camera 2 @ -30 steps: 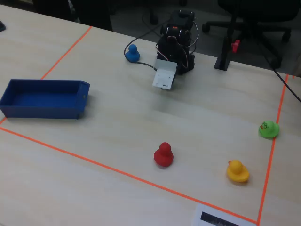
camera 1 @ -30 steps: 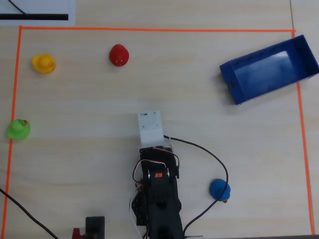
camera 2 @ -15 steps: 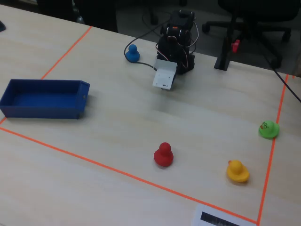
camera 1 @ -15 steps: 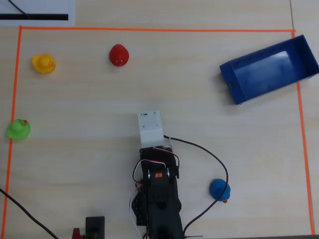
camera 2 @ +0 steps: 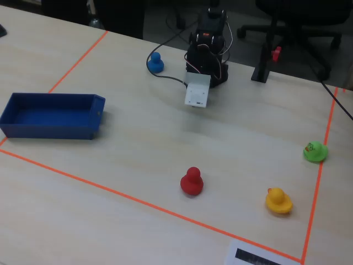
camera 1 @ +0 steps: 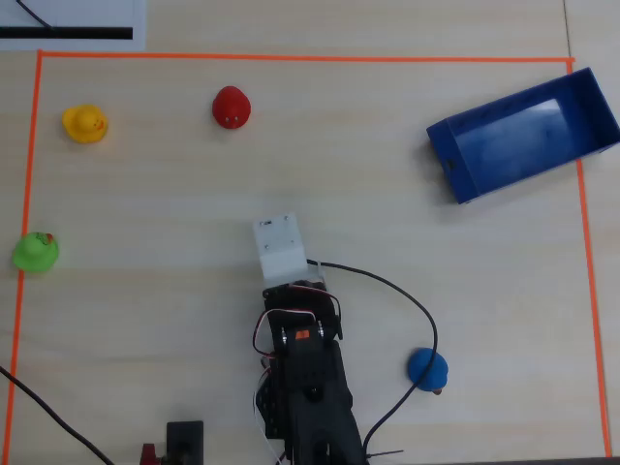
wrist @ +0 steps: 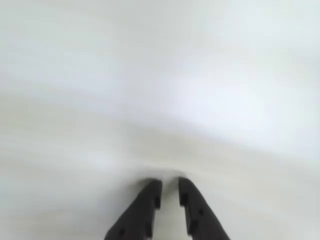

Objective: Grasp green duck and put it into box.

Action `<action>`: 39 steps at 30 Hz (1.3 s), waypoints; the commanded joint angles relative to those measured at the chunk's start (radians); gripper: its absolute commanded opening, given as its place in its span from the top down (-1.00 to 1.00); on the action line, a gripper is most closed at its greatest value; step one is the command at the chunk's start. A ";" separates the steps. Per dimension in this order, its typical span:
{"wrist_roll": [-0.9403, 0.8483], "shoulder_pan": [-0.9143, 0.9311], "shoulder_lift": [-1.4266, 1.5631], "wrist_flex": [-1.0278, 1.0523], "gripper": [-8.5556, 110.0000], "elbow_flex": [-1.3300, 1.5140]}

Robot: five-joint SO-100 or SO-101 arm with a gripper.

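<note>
My green duck (camera 1: pixel 35 251) sits on the orange tape line (camera 1: pixel 24 194) at the overhead view's left edge, well apart from the box (camera 1: pixel 523 136) at upper right. The paper strip (camera 2: pixel 259 256) at the table edge carries a dark bar I can't read. The wrist view shows my gripper (wrist: pixel 169 186): its dark tips nearly closed, a thin gap between, grasping nothing, over blurred table. Yellow duck (camera 1: pixel 84 123), red duck (camera 1: pixel 231 107) and blue duck (camera 1: pixel 426 368) stand elsewhere.

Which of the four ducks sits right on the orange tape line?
The green duck, at the left edge of the overhead view, overlaps the tape. The yellow duck, red duck and blue duck all sit inside it.
</note>
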 commanded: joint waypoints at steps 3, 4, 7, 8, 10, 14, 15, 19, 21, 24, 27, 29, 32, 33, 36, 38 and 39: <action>0.115 -0.236 -0.311 -0.345 0.44 -0.331; 0.146 -0.295 -0.356 -0.371 0.42 -0.396; 0.242 -0.466 -0.505 -0.469 0.38 -0.575; 0.276 -0.520 -0.568 -0.483 0.38 -0.638; 0.359 -0.614 -0.701 -0.480 0.36 -0.762; 0.495 -0.739 -0.950 -0.425 0.33 -0.977; 0.518 -0.759 -0.991 -0.433 0.33 -1.006; 0.555 -0.805 -1.143 -0.445 0.31 -1.094; 0.555 -0.816 -1.215 -0.460 0.29 -1.126; 0.571 -0.822 -1.319 -0.454 0.26 -1.181; 0.607 -0.825 -1.420 -0.433 0.22 -1.255; 0.626 -0.828 -1.493 -0.431 0.21 -1.312; 0.660 -0.839 -1.595 -0.431 0.21 -1.404; 0.667 -0.842 -1.628 -0.431 0.21 -1.434; 0.678 -0.848 -1.707 -0.431 0.20 -1.519; 0.680 -0.848 -1.752 -0.437 0.19 -1.568; 0.680 -0.848 -1.770 -0.437 0.19 -1.591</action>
